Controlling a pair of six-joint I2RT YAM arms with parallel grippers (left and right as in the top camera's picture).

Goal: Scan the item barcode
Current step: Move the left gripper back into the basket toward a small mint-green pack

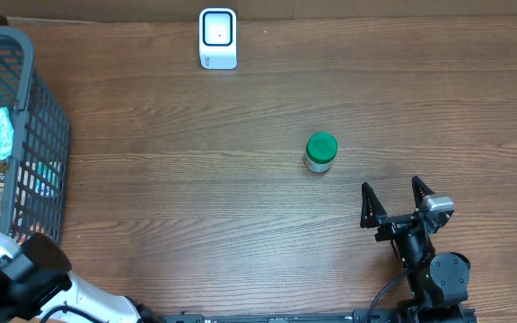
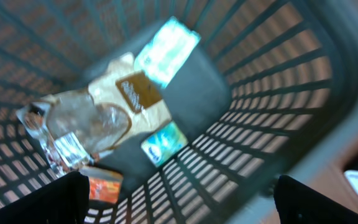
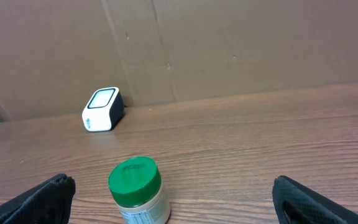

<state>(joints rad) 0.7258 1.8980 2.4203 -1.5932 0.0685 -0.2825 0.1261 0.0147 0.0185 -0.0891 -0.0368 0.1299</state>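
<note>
Dark fingertips (image 3: 48,198) of the right claw (image 1: 390,190) fill the two lower corners of its wrist view. They stand wide apart with nothing between them, so this claw is released. Ahead of it and a little to its left, quite near, the jar (image 3: 135,190) with the green lid stands upright on the table (image 1: 240,197). Much farther ahead and more to the left, the white barcode scanner (image 1: 218,39) sits just in front of the cardboard wall (image 3: 229,43).

The left claw (image 2: 179,208) is released as well. It hangs above the grey basket (image 1: 34,135), and below it I see several packets (image 2: 166,46), all blurred.

I judge that we are already under way, though no item is grasped. For the next move I would bring the left claw down into the basket, close it on a packet, and then carry the packet to the scanner. I cannot see the barcode, so the packet may need turning.
</note>
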